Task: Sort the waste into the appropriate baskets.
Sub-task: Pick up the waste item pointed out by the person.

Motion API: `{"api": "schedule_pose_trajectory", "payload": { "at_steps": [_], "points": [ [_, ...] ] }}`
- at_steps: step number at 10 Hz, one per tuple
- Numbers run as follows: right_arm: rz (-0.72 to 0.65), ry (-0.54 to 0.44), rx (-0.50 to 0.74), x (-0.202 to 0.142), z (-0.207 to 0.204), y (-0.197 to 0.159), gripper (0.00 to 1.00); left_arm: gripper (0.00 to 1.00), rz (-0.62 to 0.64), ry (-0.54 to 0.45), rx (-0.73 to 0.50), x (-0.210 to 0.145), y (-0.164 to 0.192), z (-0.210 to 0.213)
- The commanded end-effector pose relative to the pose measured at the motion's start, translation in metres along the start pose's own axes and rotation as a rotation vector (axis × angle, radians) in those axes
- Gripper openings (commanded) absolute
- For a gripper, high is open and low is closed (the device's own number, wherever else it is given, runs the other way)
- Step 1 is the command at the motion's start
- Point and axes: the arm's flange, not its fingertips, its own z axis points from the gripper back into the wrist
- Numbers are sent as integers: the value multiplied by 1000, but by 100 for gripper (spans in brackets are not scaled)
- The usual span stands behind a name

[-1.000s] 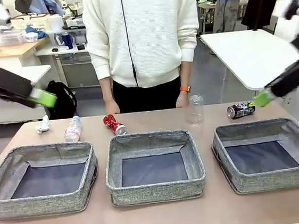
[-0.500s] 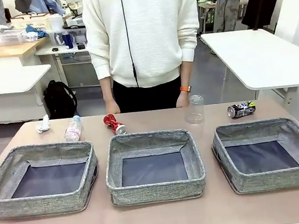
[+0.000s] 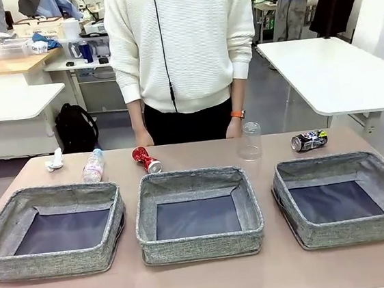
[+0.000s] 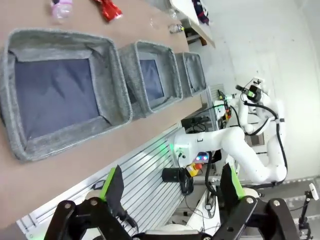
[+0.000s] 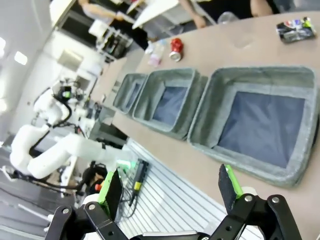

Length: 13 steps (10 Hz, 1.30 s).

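I count three baskets (image 3: 53, 263) (image 3: 201, 246) (image 3: 352, 230), two crushed cans (image 3: 146, 160) (image 3: 309, 140), one clear bottle, one clear cup, one crumpled paper (image 3: 55, 160) on the worktop (image 3: 206, 280).

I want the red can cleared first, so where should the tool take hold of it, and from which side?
Probably across the pinched waist of the crushed red can, coming down from above. It lies on its side just beyond the far rim of the middle basket, which would likely block a low approach from the robot's side.
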Motion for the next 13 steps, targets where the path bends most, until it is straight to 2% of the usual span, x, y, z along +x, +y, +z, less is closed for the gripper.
{"api": "schedule_pose_trajectory", "payload": {
  "at_steps": [1,13],
  "points": [
    [30,-13,10,-6,1,3,100,100,-26,-6,-8,-2,-1,6],
    [30,-13,10,-6,1,3,100,100,-26,-6,-8,-2,-1,6]
  ]
}}
